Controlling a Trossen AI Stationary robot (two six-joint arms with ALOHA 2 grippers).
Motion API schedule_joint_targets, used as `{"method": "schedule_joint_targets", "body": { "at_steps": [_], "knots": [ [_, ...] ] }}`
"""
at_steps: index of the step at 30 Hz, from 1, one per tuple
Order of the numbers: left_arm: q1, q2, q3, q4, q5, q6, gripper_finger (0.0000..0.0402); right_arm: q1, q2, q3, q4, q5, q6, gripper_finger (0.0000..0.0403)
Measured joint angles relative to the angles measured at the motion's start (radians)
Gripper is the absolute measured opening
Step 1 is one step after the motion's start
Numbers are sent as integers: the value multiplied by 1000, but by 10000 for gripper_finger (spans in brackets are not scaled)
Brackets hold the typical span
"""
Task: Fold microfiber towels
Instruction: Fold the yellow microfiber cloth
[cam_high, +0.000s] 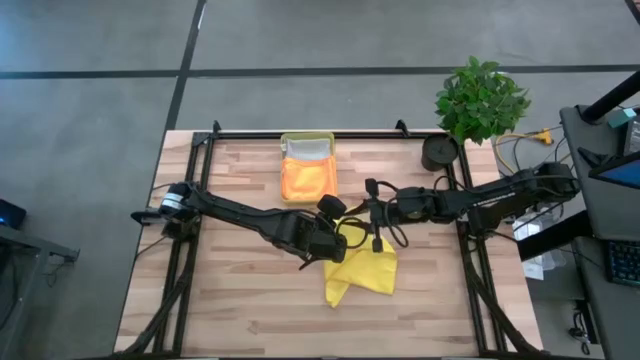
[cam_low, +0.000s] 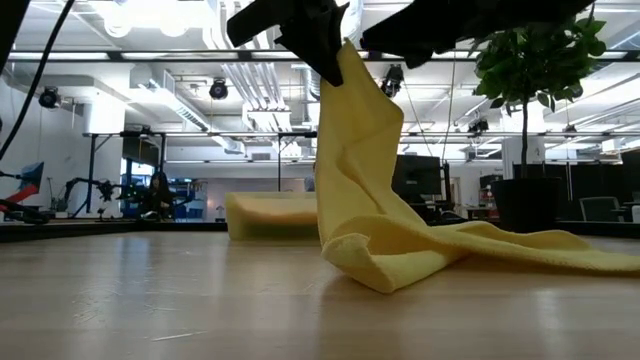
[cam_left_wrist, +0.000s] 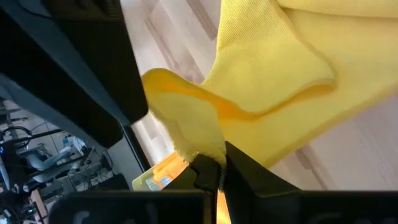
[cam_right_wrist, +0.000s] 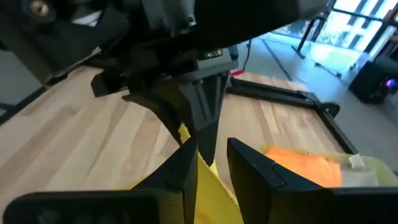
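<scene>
Wooden slats of the table (cam_high: 240, 310), framed by dark rails, carry the work at mid-surface, with an open workshop room behind in the low view. Centre of the scene: the yellow towel (cam_low: 390, 240), one corner lifted high while the rest trails in soft folds onto the wood. It drapes limply and creases under its own weight, so it will likely handle as light, floppy and non-slippery; a corner or hem looks the soundest place to pinch, since a mid-panel grip would only bunch it. The left gripper (cam_left_wrist: 214, 174) has its fingers closed tight on that raised corner, as the left wrist view shows. The right gripper (cam_right_wrist: 211, 165) sits just beside it near the same hanging edge, with the fingers narrowly apart and yellow fabric showing in the gap; whether they have actually caught the cloth cannot be told. Farther back on the table stands the translucent yellow tray (cam_high: 307, 141), holding an orange towel (cam_high: 307, 180) with a light grey towel (cam_high: 308, 149) at its far end. A potted plant (cam_high: 480, 100) stands at the table's far right corner.
</scene>
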Motion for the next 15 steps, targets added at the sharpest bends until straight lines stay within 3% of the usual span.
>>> {"method": "schedule_joint_targets", "body": {
  "at_steps": [11,15],
  "knots": [
    [0,0,0,2,0,0,0,0,62,38,-62,-35,-115,82],
    [0,0,0,7,0,1,0,-12,120,54,-62,19,-133,82]
  ]
}}
